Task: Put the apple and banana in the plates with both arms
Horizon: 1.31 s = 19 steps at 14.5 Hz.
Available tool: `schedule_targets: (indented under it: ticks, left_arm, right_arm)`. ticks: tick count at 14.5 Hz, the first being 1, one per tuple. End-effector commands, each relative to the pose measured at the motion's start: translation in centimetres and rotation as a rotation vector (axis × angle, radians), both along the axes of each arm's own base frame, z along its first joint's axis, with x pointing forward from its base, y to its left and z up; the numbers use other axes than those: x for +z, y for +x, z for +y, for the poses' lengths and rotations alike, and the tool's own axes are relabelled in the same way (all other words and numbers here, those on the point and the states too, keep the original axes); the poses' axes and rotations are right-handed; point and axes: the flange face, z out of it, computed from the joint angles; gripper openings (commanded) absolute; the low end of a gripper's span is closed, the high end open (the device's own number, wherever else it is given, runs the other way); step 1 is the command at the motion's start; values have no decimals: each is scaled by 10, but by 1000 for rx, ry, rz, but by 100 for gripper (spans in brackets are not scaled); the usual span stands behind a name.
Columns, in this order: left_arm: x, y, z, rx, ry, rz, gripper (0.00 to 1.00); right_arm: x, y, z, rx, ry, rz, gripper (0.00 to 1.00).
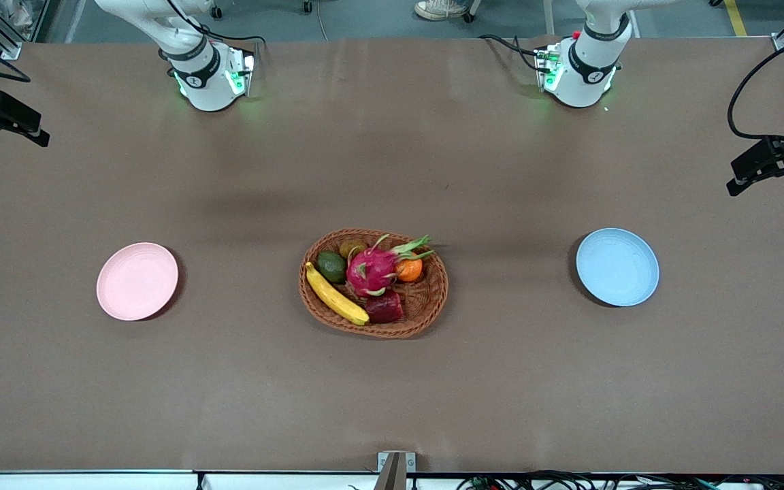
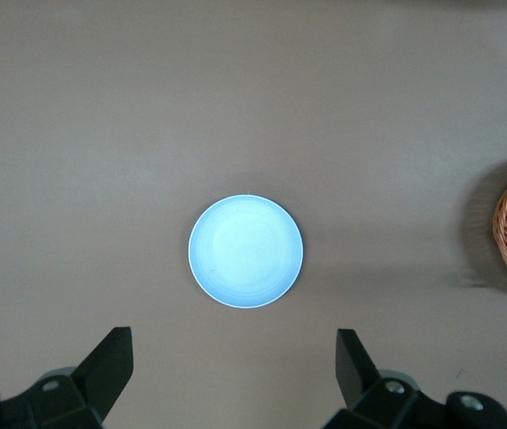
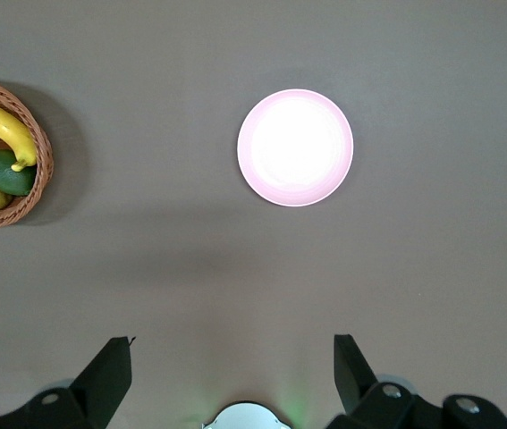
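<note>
The dark red apple (image 1: 384, 306) and the yellow banana (image 1: 335, 294) lie in a brown wicker basket (image 1: 371, 331) at the table's middle. The apple is at the basket's end nearest the front camera, and the banana lies along the rim toward the right arm's end. The pink plate (image 1: 137, 280) lies bare toward the right arm's end, the blue plate (image 1: 617, 267) toward the left arm's end. My left gripper (image 2: 233, 344) is open and empty, high over the table by the blue plate (image 2: 246, 251). My right gripper (image 3: 232, 347) is open and empty, high over the table by the pink plate (image 3: 295, 147). The banana (image 3: 3, 125) shows at that view's edge.
The basket also holds a pink dragon fruit (image 1: 371, 270), a small orange (image 1: 409, 269), a green avocado (image 1: 331, 265) and a brownish fruit (image 1: 352, 248). My black grippers hang at both table ends. The arm bases (image 1: 209, 75) stand along the table edge farthest from the front camera.
</note>
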Motion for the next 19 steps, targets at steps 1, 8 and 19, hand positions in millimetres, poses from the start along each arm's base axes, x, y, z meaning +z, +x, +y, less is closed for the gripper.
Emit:
schedule_targets:
  ticks: [1, 8, 19]
  left_arm:
    - [-2, 1, -2, -15, -14, 18, 100]
    - [-83, 39, -92, -105, -21, 120, 100]
    - [-238, 75, -314, 132, -83, 91, 100]
  right_arm:
    - [-24, 21, -4, -8, -16, 14, 100]
    - [-103, 85, -3, -21, -30, 30, 100]
    - [-256, 108, 221, -660, 44, 51, 100]
